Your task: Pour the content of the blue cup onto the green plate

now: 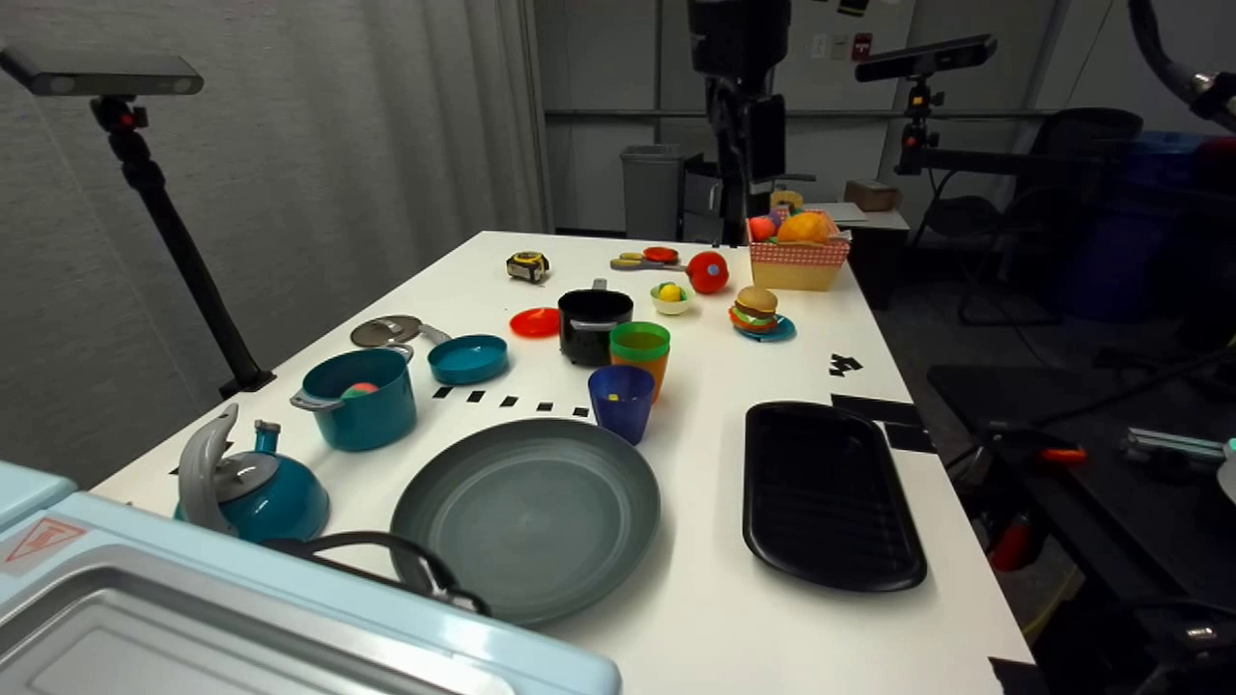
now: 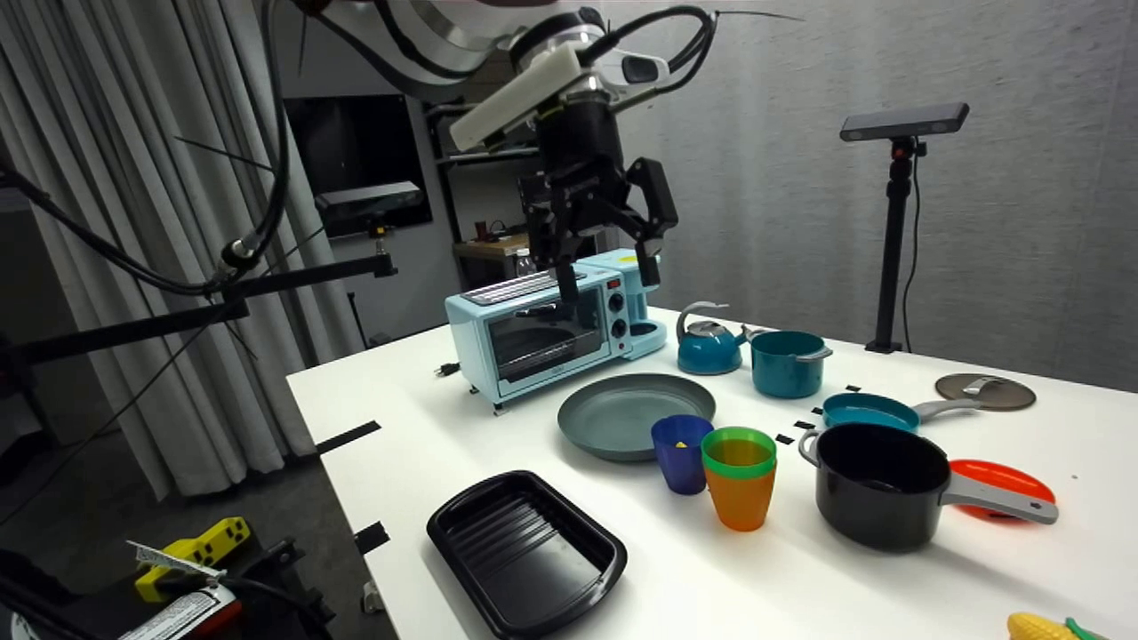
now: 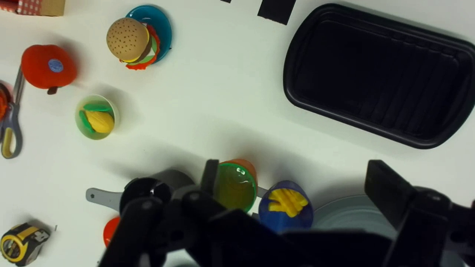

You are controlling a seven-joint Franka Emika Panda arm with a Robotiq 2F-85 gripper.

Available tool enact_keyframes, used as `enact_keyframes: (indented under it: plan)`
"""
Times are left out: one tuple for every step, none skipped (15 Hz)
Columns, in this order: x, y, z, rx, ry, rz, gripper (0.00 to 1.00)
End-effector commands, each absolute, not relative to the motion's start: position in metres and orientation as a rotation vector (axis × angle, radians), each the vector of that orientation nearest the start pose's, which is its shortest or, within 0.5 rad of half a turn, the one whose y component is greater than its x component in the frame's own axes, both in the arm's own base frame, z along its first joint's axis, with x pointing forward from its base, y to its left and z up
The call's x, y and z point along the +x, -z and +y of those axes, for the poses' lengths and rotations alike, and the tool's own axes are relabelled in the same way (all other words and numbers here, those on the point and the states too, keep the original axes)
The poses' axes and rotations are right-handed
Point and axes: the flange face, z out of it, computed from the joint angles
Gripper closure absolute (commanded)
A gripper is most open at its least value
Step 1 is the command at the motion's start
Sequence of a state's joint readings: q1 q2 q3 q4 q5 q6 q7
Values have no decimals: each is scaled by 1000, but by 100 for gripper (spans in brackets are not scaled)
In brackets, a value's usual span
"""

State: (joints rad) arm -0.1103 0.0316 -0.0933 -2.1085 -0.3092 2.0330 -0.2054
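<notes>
Can see the gripper (image 2: pixel 609 276) high over the white table (image 1: pixel 715 618), with both fingers (image 2: pixel 566 284) spread wide apart. In the wrist view, can see the blue cup (image 3: pixel 272 220) lower down, in the space between those fingers, with several yellow pieces (image 3: pixel 287 202) inside. In both exterior views, find the same cup standing upright on the table, well below the fingertips and just beside the rim of the broad grey-green plate (image 1: pixel 526 521); cannot tell contact from a narrow gap there. On the cup's other side from the plate, find a green cup (image 2: pixel 738 453) nested in an orange cup (image 2: pixel 740 505), upright and close by. Farther along, make out a black saucepan (image 2: pixel 876 511) with a grey handle near a red plate (image 2: pixel 991 478), then a teal frying pan (image 2: pixel 867 412) and a round lid (image 2: pixel 1005 396) with a handle of its own. Toward the light blue toaster oven (image 2: pixel 476 342), spot a teal kettle (image 2: pixel 709 354) near a teal pot (image 2: pixel 787 378), plus a round red-and-green item (image 1: pixel 359 390) inside that pot. On the opposite side of the plate and cups, see a black rectangular tray (image 2: pixel 524 551) lying flat on the table. Toward the basket (image 1: pixel 794 275), notice a yellow-and-black tape measure (image 1: pixel 527 266), a pair of scissors (image 3: pixel 13 115), a round red plush toy (image 3: pixel 48 66) and a small pale bowl (image 1: pixel 673 308) with a toy corn cob (image 3: pixel 100 119) in it. Close to those, can also see a toy hamburger (image 3: pixel 128 40) resting partly on a teal saucer (image 3: pixel 163 27), then the basket itself, trimmed in red-checked cloth and holding fruit-like toys (image 1: pixel 803 229).
</notes>
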Motion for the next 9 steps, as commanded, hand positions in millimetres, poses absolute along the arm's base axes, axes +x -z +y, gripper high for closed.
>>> enact_keyframes:
  plan:
    - [530, -391, -130, -3367, -280, -235, 0]
    - [535, -388, -133, -3368, -286, -220, 0]
    - [538, -386, -134, -3369, -289, -213, 0]
    - [540, -385, -134, -3370, -288, -210, 0]
    - [541, -386, -134, -3371, -284, -209, 0]
    - [547, -381, -126, -3369, -283, -174, 0]
    - [558, -373, -116, -3378, -279, -195, 0]
    - [557, -373, -115, -3389, -289, -204, 0]
    - [560, -370, -112, -3397, -290, -248, 0]
